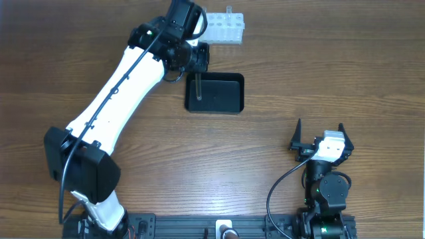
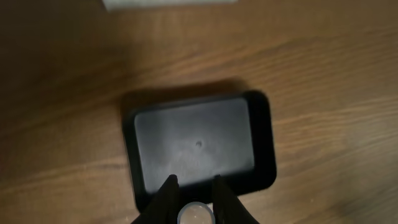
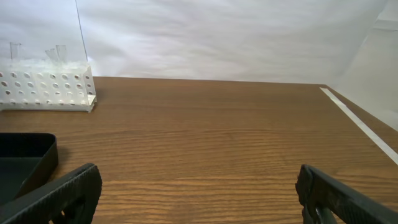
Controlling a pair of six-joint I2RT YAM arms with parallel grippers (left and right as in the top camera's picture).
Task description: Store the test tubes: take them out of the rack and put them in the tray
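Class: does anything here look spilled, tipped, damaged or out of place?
Nothing stands out. The rack stands upright, the tray lies flat, and the left gripper holds a test tube over it.

Left arm extended, right arm folded.
The left arm is stretched from 7 o'clock toward 12 o'clock, the left gripper [image 1: 199,70] clamped on a test tube [image 1: 198,89]; the right gripper [image 1: 320,131] is held spread wide at 5 o'clock.

White rack [image 3: 46,87], black tray [image 3: 37,146], pincer [image 3: 199,177] spread wide
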